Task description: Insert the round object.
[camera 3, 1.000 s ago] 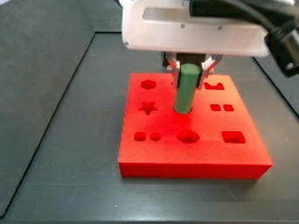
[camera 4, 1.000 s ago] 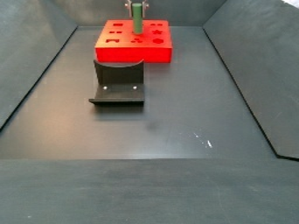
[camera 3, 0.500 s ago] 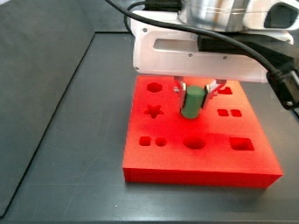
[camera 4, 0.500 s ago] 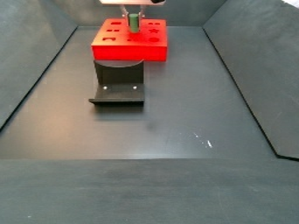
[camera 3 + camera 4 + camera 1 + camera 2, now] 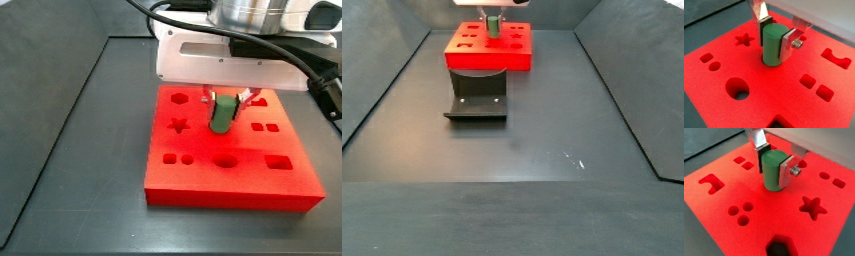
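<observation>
The green round peg (image 5: 771, 45) stands upright between my gripper's silver fingers (image 5: 785, 44), which are shut on its sides. Its lower end sits in a hole of the red block (image 5: 784, 95) near the block's middle. It shows likewise in a wrist view (image 5: 773, 170) and in a side view (image 5: 222, 113). My gripper (image 5: 227, 98) hangs over the red block (image 5: 234, 160). In a side view the peg (image 5: 492, 28) and block (image 5: 486, 50) are far off and small.
The red block has several shaped holes: an oval hole (image 5: 739, 89), a star (image 5: 812, 207), square slots (image 5: 816, 86). The dark fixture (image 5: 477, 95) stands on the floor in front of the block. Dark walls ring the floor.
The block and peg sit slightly further right in the side view than a second ago. The gripper has gone lower with the peg, whose lower end is now in a hole of the block.
</observation>
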